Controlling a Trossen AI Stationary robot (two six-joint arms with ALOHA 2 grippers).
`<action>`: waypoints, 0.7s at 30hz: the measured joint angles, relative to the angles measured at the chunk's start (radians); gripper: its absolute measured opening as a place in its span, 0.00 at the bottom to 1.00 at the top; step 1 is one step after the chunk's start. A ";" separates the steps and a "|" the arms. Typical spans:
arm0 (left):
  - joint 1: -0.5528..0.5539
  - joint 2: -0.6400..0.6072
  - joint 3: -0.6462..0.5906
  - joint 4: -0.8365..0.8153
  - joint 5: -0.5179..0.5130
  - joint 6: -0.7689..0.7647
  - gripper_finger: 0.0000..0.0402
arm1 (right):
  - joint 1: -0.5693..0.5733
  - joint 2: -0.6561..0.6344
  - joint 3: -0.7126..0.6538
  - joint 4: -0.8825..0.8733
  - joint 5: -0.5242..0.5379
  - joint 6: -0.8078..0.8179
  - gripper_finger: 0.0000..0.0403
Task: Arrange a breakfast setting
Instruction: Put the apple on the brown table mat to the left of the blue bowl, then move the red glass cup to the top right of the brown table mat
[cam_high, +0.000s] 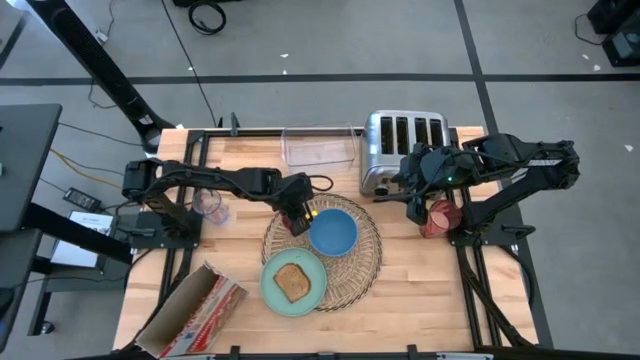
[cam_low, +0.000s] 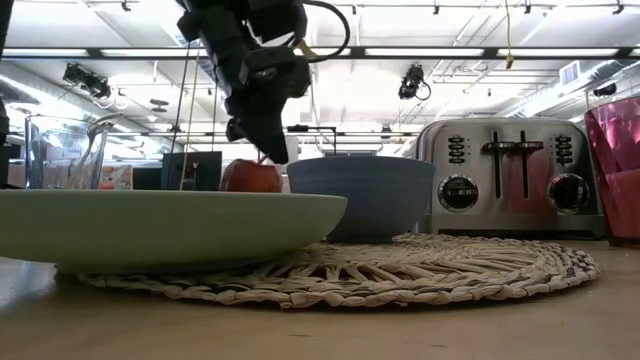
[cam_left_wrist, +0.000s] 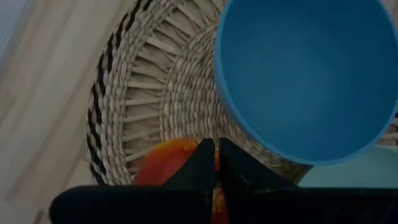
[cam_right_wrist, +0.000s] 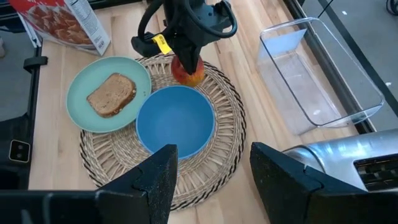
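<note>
Hovering over the apple (cam_right_wrist: 188, 73) at the mat's (cam_high: 366, 262) ten o'clock edge, the left gripper (cam_high: 297, 217) has its fingers pinched together, gripping nothing I can make out, while the right gripper (cam_high: 413, 197) waits half-spread by the toaster (cam_high: 403, 143). Bowl (cam_high: 333, 231) and plate (cam_high: 272, 287) with toast (cam_high: 292, 282) look placed, the plate half off the mat at seven o'clock. Both cups (cam_high: 211, 206) seem still outstanding on the wood table (cam_high: 420, 290), with a bin (cam_high: 320, 147) at twelve o'clock, a cereal box (cam_high: 195, 307) at eight and a lit workshop beyond.
</note>
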 joint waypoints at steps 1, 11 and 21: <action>0.000 0.000 0.000 -0.009 0.000 0.000 0.04 | 0.000 0.000 0.000 0.000 0.000 0.008 0.52; 0.003 0.000 -0.001 -0.031 0.000 -0.003 0.13 | 0.000 0.000 0.000 0.002 0.004 0.016 0.52; 0.003 0.000 -0.001 -0.032 0.000 -0.003 0.13 | 0.000 0.000 0.000 0.006 0.006 0.020 0.52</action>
